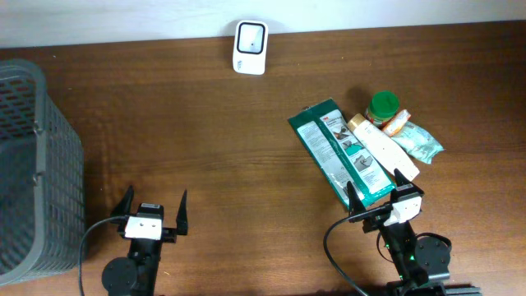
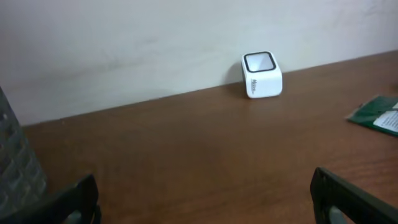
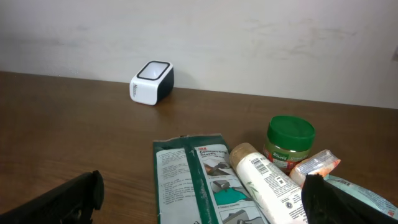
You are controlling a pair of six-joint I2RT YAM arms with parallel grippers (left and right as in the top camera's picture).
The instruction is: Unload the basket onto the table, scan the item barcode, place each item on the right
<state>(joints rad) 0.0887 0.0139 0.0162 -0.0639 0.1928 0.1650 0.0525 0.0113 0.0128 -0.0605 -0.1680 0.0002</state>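
On the brown wooden table [image 1: 205, 148] against a white wall [image 2: 124, 37], both jaws stand released.

— What sort of place is this?
— Lab, prob. a robotics test bench done up as a shop checkout. Bare white wall [image 2: 155, 43], brown wood table [image 1: 205, 148], two robot arms [image 1: 403, 242] at its edge.
— And the shop bit?
— Wee white scanner [image 1: 250, 47], grey mesh basket [image 1: 33, 164] & groceries [image 1: 382, 148] in a heap.
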